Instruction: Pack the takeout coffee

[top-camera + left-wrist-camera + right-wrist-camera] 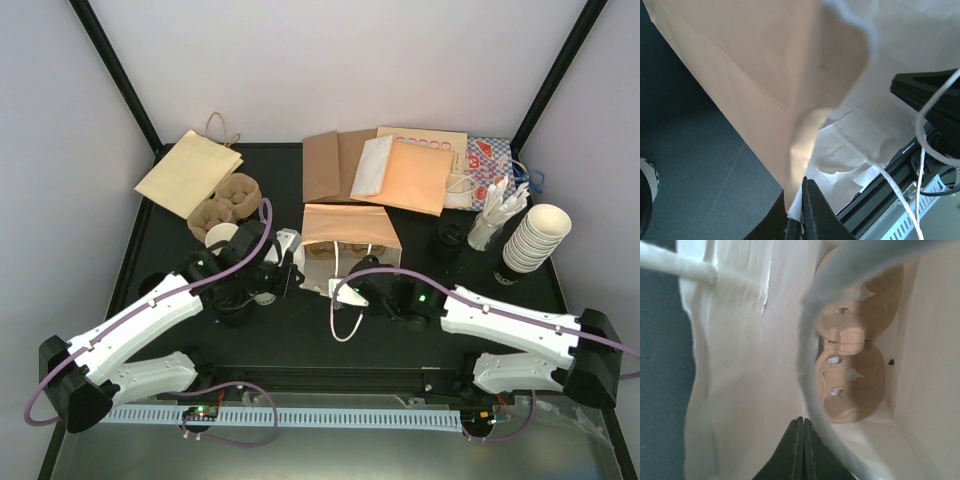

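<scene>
A brown paper bag point(350, 228) with a white inside stands open at mid table. My left gripper point(287, 252) is shut on its left rim; the left wrist view shows the jaws point(805, 181) pinching the paper edge of the bag point(755, 65). My right gripper point(350, 294) is shut and empty over the inside of the bag's front, with the white cord handle point(340, 325) hanging below. The right wrist view point(803, 419) looks into the bag point(740, 390), where a brown pulp carrier tray point(855, 385) lies at the bottom. No black-lidded cup shows clearly. A cup's edge point(646, 197) shows beside the bag.
A second pulp carrier point(226, 203) and a cream cup point(221, 236) sit behind my left arm. Flat paper bags point(190, 170) point(400, 170) lie at the back. A leaning stack of lidless cups point(535, 238), a holder of white utensils point(492, 222) and a dark round thing point(447, 238) stand at the right.
</scene>
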Action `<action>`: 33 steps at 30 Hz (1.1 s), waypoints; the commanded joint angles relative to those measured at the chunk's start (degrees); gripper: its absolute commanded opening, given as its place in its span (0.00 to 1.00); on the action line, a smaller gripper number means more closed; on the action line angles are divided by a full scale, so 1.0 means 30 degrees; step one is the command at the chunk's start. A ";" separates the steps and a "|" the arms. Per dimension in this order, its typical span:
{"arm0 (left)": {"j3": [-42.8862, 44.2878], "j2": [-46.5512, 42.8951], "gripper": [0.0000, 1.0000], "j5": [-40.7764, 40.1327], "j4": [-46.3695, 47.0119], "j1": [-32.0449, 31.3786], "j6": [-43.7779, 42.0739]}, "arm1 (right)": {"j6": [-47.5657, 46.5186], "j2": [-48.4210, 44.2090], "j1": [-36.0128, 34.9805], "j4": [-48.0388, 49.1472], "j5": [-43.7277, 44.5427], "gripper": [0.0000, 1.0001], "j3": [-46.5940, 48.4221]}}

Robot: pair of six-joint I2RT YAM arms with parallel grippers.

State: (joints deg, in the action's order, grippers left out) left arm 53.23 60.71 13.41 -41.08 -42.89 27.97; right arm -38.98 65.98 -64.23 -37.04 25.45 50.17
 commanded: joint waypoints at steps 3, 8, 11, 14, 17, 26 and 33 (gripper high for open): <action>-0.0096 -0.0573 0.02 0.0584 -0.0162 0.0147 -0.0250 | -0.1799 0.1991 -0.0051 0.2690 0.1203 0.01 0.0152; -0.0208 -0.0478 0.01 0.0912 -0.0290 0.0147 -0.0439 | -0.1912 0.3825 0.0000 0.3998 0.1604 0.01 0.0324; -0.0336 -0.0417 0.02 0.1192 -0.0308 0.0144 -0.0652 | -0.1487 0.4769 0.0327 0.4122 0.1530 0.01 0.0946; -0.0442 -0.0401 0.02 0.1349 -0.0487 0.0148 -0.0785 | -0.1090 0.5480 0.0786 0.3950 0.1302 0.01 0.1522; -0.0543 -0.0455 0.02 0.1307 -0.0635 0.0162 -0.0903 | -0.0965 0.5896 0.1108 0.3910 0.1238 0.01 0.1821; -0.0708 -0.0504 0.02 0.0968 -0.1213 0.0142 -0.1084 | -0.0914 0.6247 0.1764 0.5345 0.2621 0.01 0.2361; -0.0872 -0.0793 0.01 0.1107 -0.1061 0.0148 -0.0744 | -0.1908 0.6860 0.1813 0.8262 0.3616 0.01 0.1748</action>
State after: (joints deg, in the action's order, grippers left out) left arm 51.03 59.92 15.49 -43.68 -42.72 25.67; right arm -43.11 85.32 -59.11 -19.29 33.17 55.88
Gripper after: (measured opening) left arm 0.017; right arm 0.017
